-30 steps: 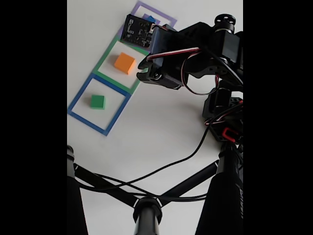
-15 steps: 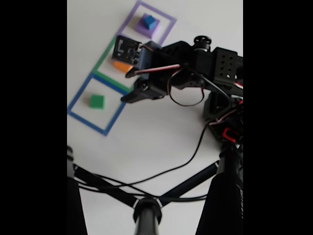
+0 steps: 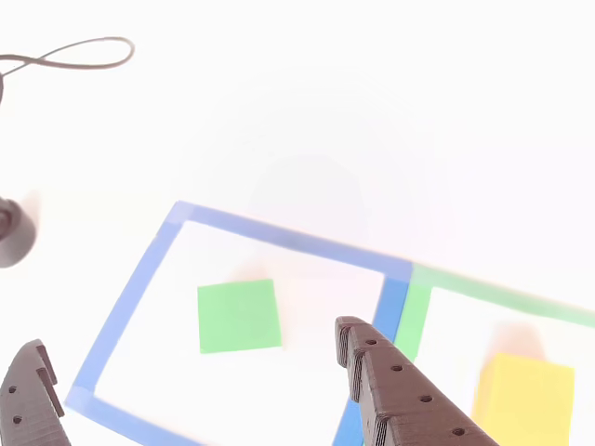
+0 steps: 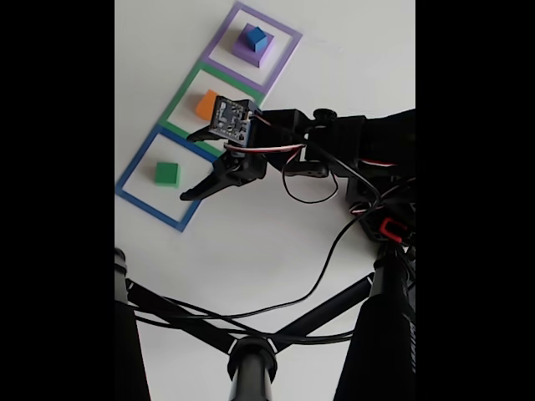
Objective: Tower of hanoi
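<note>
The Tower of hanoi blocks lie in three taped squares. A small blue cube [image 4: 256, 37] sits on the purple block [image 4: 247, 52] in the far purple square. Partly behind my wrist, the yellow-orange block [image 4: 205, 104] rests in the green square, and the other view shows the same yellow block [image 3: 523, 400] at the lower right. The green block [image 4: 166, 174] lies flat in the blue square. My gripper [image 4: 187, 165] is open and empty just right of it. In the other view the green block [image 3: 239, 316] lies between and beyond my spread fingers [image 3: 390, 381], gripper [image 3: 191, 336] held above it.
Blue tape [image 3: 279, 239] and green tape [image 3: 483, 293] outline adjoining squares on the white table. A black stand with splayed legs [image 4: 251, 359] and a loose cable [image 4: 292, 288] fill the near side. A cable loop [image 3: 74, 56] lies far left.
The arm swung from the purple square past the green one down to the blue square. The blue cube on the purple block came into full view.
</note>
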{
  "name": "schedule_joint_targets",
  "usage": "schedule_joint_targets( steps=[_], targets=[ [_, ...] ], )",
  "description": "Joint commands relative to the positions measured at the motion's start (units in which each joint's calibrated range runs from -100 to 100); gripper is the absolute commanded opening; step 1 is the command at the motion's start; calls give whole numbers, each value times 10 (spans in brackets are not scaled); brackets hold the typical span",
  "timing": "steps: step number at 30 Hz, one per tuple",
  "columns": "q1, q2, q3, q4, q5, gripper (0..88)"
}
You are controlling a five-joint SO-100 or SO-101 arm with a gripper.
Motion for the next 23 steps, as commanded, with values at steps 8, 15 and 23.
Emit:
schedule_joint_targets(
  steps=[8,15,23],
  targets=[
    [6,198,37,-298,0,381],
    [10,351,0,-426,0,377],
    [6,479,-60,-503,0,374]
  ],
)
